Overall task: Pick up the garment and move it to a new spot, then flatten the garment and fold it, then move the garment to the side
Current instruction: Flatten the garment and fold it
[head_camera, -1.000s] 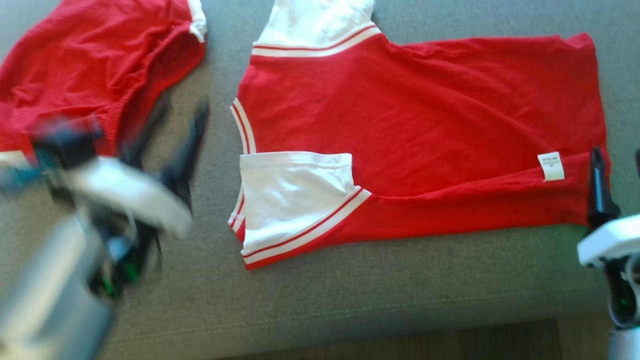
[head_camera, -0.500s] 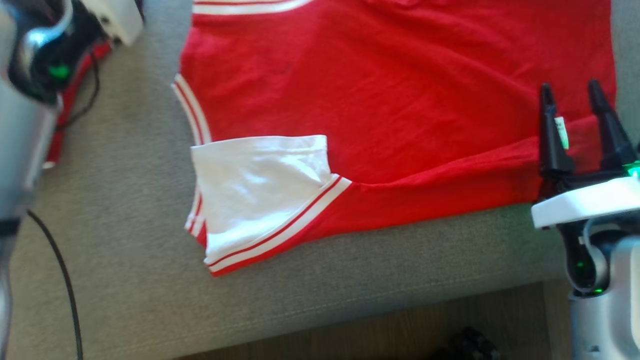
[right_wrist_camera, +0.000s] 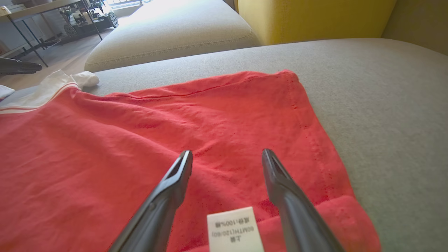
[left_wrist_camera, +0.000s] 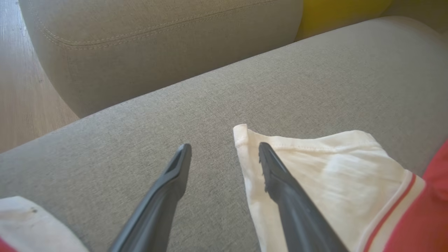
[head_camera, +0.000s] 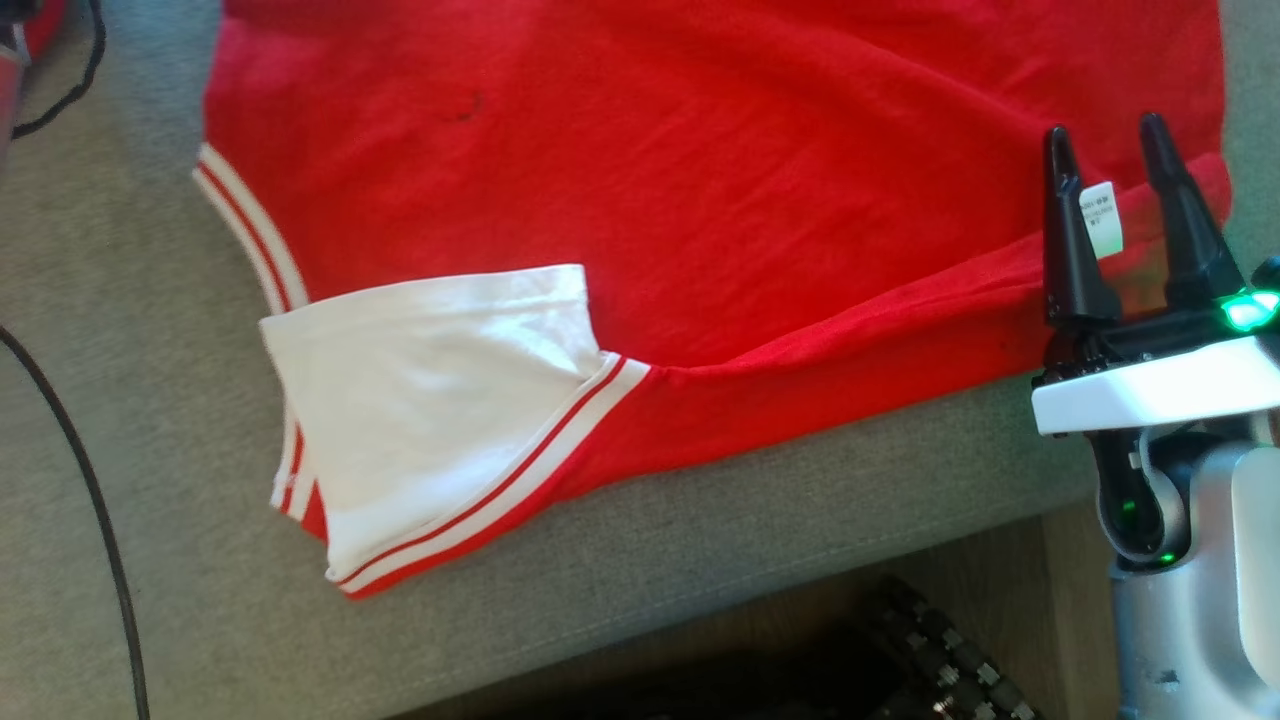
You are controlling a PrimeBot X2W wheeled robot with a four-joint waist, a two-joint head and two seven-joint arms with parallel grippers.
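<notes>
The garment is a red shirt with white sleeves, spread flat on the grey sofa seat. Its near white sleeve is folded in over the body. My right gripper is open just above the garment's hem corner, its fingers on either side of the white care label. The right wrist view shows the same open gripper over the red cloth with the label between the fingers. My left gripper is open over the corner of the far white sleeve, one finger above it, holding nothing.
The grey seat cushion ends at a front edge with wooden floor and a dark wheeled base below. A black cable crosses the left side. A yellow cushion and another grey cushion lie behind.
The head camera has swung, so the whole picture has shifted and the left arm has left it. My right gripper has come in over the hem corner and now straddles the label.
</notes>
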